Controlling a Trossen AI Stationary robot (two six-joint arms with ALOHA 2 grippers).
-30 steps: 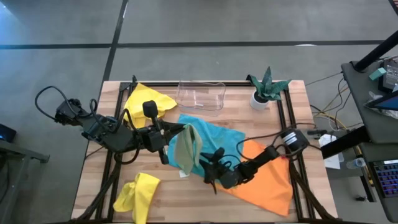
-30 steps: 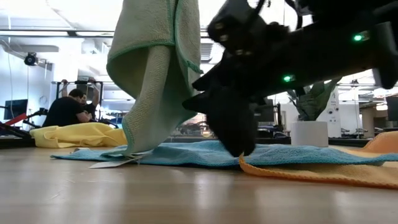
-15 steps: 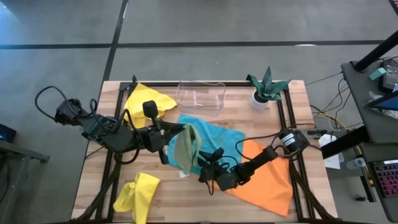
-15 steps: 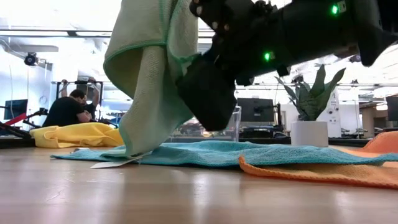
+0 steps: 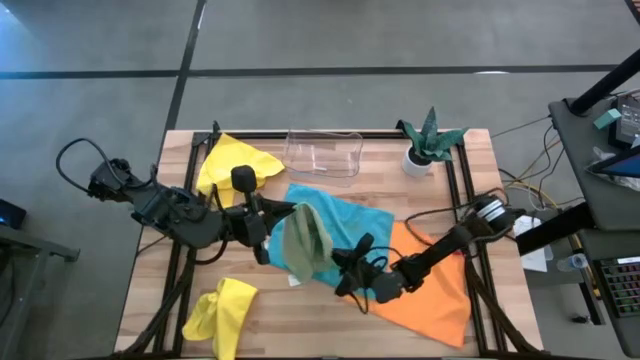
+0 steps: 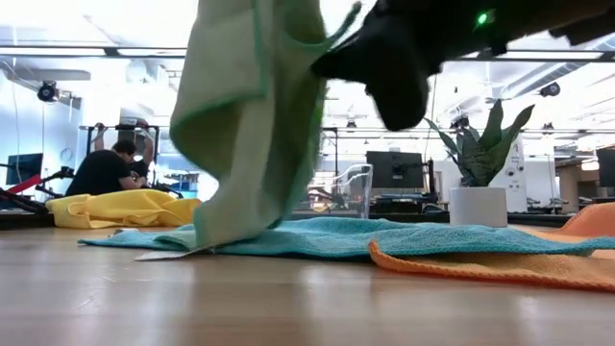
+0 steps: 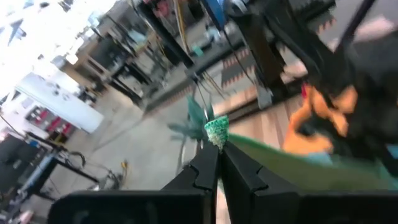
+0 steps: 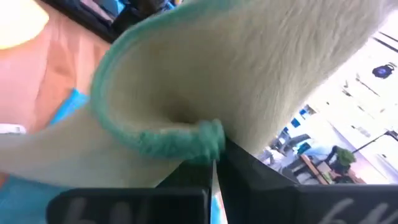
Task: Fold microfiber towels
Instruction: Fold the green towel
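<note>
A sage green towel hangs in the middle of the table between my two grippers. My left gripper is shut on its upper corner, and my right gripper is shut on its edge from the right. Under it a turquoise towel lies spread flat, and an orange towel lies flat at the near right. One yellow towel is heaped at the far left. Another yellow towel lies crumpled at the near left. My left gripper pinches a corner of the green towel between its two fingers, only at their tips, coming about level from the table's left. The towel hangs below that corner. My right gripper pinches the towel's bunched hem between its shut fingers, coming about level from the right. The cloth curls over the fingers, and the towel's lower end rests on the turquoise towel.
A clear plastic tray stands at the far middle, and a small plant in a white pot at the far right. Bare wood shows along the near edge. People sit in the room beyond the table.
My right gripper has risen from just above the table beside the green towel and has taken hold of its edge. That side of the towel hangs much as before, and the lower end stays on the turquoise towel.
</note>
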